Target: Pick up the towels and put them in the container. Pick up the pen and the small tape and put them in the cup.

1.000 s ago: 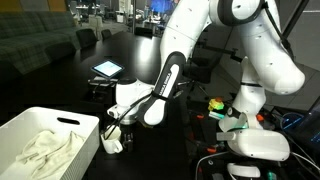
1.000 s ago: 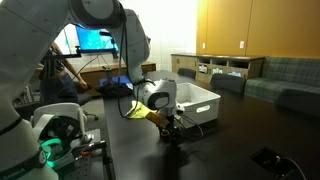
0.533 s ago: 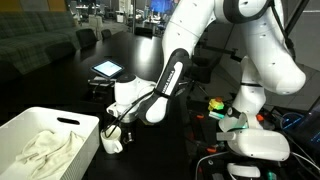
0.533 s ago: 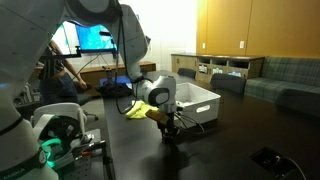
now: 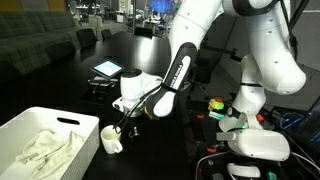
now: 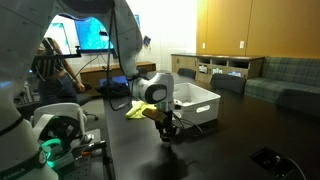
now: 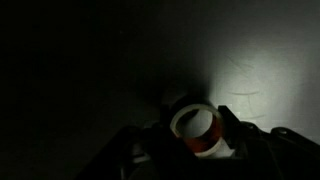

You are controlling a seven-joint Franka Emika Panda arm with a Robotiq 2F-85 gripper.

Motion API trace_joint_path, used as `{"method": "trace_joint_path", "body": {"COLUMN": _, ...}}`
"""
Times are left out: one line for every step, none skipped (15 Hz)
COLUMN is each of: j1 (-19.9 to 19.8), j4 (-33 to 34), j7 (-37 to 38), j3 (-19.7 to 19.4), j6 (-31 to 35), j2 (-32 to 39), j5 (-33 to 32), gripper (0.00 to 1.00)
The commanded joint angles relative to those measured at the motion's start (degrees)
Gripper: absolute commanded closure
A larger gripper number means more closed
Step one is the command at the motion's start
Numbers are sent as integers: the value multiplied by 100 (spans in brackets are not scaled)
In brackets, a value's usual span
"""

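While my gripper (image 7: pixel 196 122) clenches the small tape (image 7: pixel 197 142) just beside the cup (image 5: pixel 111 139), I judge the roll light, stiff and slick, best pinched across its sides.

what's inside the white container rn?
Crumpled white towels lie inside the container, covering most of its floor. Anything beneath them is hidden by the cloth.

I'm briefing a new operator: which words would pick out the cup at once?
Find the large white rectangular container holding pale crumpled towels on the dark table. Beside its end wall, by the black gripper, stands a small white cup: round and smaller than the boxy container.
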Motion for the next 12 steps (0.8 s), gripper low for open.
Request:
{"method": "trace_joint_path", "body": {"j1": 421, "j4": -691, "j7": 640, "j3": -468, "j6": -92, "j2": -1005, "j5": -499, "gripper": 74}}
{"method": "trace_joint_path", "body": {"j1": 536, "j4": -720, "j7": 817, "j3": -583, "j6": -188, "j2": -1175, "j5": -685, "gripper": 74}}
{"method": "trace_joint_path", "body": {"j1": 605, "j4": -754, "j7": 980, "j3": -657, "j6": -286, "j2": -1342, "j5": -846, "gripper": 74}}
{"method": "trace_joint_path", "body": {"j1": 677, "j4": -734, "j7": 1139, "j3": -709, "j6": -430, "j2": -1486, "j5": -1044, "gripper": 74}}
{"method": "trace_joint_path", "body": {"j1": 703, "j4": -724, "j7": 1267, "j3": -714, "j6": -587, "j2": -1647, "j5": -1214, "gripper": 74}}
{"method": "trace_joint_path", "body": {"j1": 724, "j4": -630, "j7": 1401, "j3": -686, "j6": -763, "j2": -1739, "j5": -1373, "gripper": 74}}
{"method": "trace_joint_path", "body": {"j1": 690, "j4": -607, "j7": 1472, "j3": -615, "j6": -902, "j2": -1873, "j5": -1469, "gripper": 74}}
{"method": "trace_joint_path", "body": {"j1": 658, "j4": -475, "j7": 1513, "j3": -522, "j6": -1052, "j2": -1915, "j5": -1523, "gripper": 74}}
{"method": "trace_joint_path", "body": {"j1": 609, "j4": -377, "j7": 1489, "j3": -422, "j6": -1183, "j2": -1968, "j5": -1524, "gripper": 74}}
{"method": "trace_joint_path", "body": {"j1": 568, "j4": -299, "j7": 1459, "j3": -337, "j6": -1276, "j2": -2012, "j5": -1507, "gripper": 74}}
{"method": "trace_joint_path", "body": {"j1": 527, "j4": -197, "j7": 1363, "j3": -245, "j6": -1348, "j2": -2026, "j5": -1445, "gripper": 74}}
{"method": "trace_joint_path", "body": {"j1": 503, "j4": -63, "j7": 1315, "j3": -165, "j6": -1407, "j2": -1992, "j5": -1383, "gripper": 74}}
